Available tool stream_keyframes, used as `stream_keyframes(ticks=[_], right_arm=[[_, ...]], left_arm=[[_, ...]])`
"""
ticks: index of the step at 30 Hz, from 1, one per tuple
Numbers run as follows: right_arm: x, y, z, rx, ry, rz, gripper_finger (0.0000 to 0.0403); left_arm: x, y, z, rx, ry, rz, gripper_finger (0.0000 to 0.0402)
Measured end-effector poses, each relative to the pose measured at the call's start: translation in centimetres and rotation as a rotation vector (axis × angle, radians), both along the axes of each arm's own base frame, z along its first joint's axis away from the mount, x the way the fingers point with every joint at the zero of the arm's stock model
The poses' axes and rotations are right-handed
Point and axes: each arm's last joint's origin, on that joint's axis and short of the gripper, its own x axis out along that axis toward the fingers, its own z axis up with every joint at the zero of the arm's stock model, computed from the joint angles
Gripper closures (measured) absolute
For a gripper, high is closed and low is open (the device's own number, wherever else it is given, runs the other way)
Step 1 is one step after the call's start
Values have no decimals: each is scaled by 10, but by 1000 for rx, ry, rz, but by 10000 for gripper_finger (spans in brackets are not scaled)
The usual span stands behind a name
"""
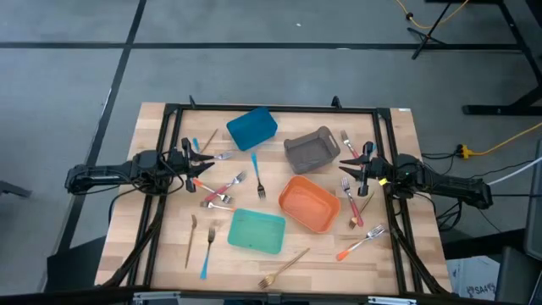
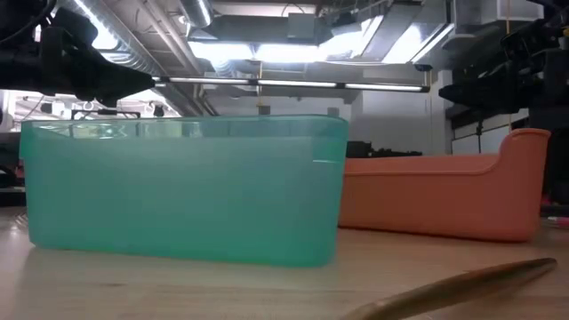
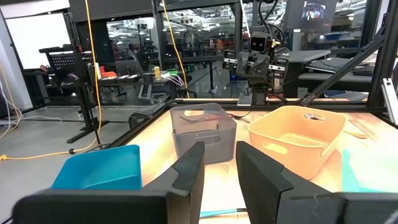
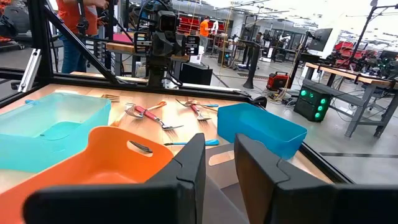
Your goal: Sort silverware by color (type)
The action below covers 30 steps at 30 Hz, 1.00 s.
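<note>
The wooden surface (image 1: 169, 263) carries four bins with silverware (image 1: 222, 193) scattered around them. The left gripper (image 1: 206, 163), jaws narrowly parted and empty, hovers just beside the pink-handled forks, which lie slantwise. The right gripper (image 1: 345, 163), equally empty, waits opposite.

Four bins (image 1: 296, 182) mid-table; silverware (image 1: 216, 193) scattered around them.

No text or label can be read.
</note>
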Motion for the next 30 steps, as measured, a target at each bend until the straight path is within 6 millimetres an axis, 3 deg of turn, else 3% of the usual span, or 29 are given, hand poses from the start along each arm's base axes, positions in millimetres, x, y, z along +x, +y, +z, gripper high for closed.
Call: stream_keyframes(ticks=[30], right_arm=[[0,0,1,-2,-13,-16,327]], left_arm=[[0,0,0,0,1,0,316]])
